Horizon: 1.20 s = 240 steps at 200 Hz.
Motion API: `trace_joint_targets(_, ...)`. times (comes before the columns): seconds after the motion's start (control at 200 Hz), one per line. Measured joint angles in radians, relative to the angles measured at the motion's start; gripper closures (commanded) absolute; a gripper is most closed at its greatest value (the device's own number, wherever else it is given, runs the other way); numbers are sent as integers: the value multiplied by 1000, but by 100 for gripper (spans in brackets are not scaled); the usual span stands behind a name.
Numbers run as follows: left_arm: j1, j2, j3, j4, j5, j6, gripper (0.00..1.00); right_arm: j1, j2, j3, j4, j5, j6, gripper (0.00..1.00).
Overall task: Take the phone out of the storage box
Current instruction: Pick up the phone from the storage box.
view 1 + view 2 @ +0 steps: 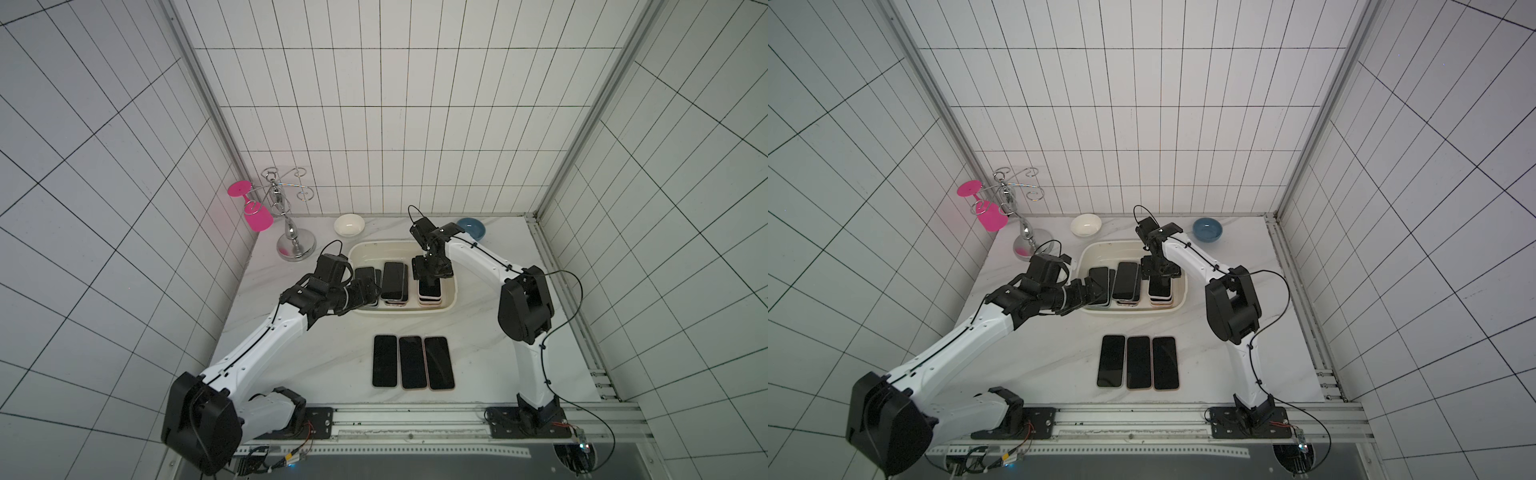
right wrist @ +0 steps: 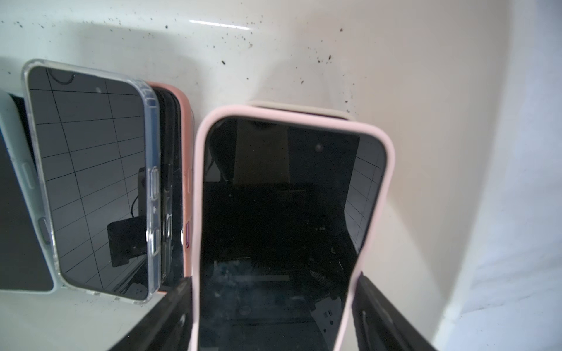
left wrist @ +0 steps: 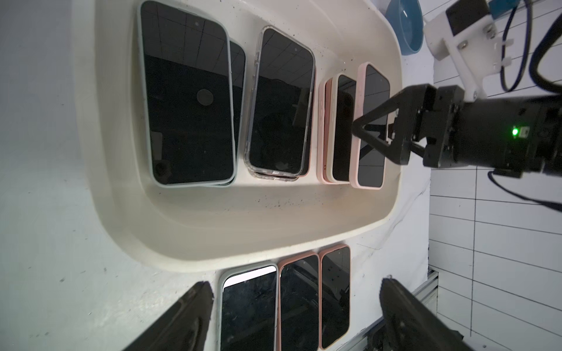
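- Toward the back of the white marble-patterned table (image 1: pixel 291 353), the shallow cream-white plastic storage box (image 1: pixel 399 314) is holding 3 piles of phones (image 1: pixel 392 280).
- The right gripper (image 2: pixel 273 281) is reaching down into it, its fingers (image 2: pixel 173 304) clamping both long edges of the pale pink-cased phone (image 2: pixel 273 197) topping the pile nearest the right arm.
- The left gripper (image 3: pixel 295 284) is hovering at the box's left rim, fingers spread wide.
- 3 dark-screened phones (image 1: pixel 411 361) are lying side by side in front of the box.

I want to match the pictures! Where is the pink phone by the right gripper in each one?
Top view: pink phone tops the stack on the robot's right in the storage box.
Top view: same spot.
Left wrist: the boxed phone nearest the blue bowl.
Right wrist: pink phone held in the right gripper.
Shared landmark: the storage box.
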Motion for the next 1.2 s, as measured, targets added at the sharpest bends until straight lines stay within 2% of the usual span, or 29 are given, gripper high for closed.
trace_joint_targets(0.175, 60, 225, 83, 140, 124, -74, 11, 0, -44, -46, -10, -11, -24, 49)
trace_joint_targets(0.3, 53, 420, 200, 217, 212, -114, 11, 0, -56, -55, -9, -20, -36, 49)
trace_joint_targets(0.42, 24, 527, 277, 251, 264, -144, 11, 1, -56, -58, -5, -25, -44, 49)
trace_joint_targets(0.595, -18, 572, 332, 284, 310, -185, 12, 2, -69, -61, -4, -26, -56, 49)
trace_joint_targets(1.019, -39, 685, 356, 412, 381, -304, 17, 16, -109, -62, -9, -77, -68, 50)
trace_joint_targets(1.084, -40, 691, 357, 428, 384, -317, 21, 16, -109, -62, -11, -87, -69, 50)
trace_joint_targets(1.129, -41, 697, 361, 439, 387, -328, 29, 16, -110, -62, -12, -93, -69, 50)
trace_joint_targets(1.199, -45, 707, 373, 461, 394, -341, 32, 16, -114, -62, -13, -106, -69, 50)
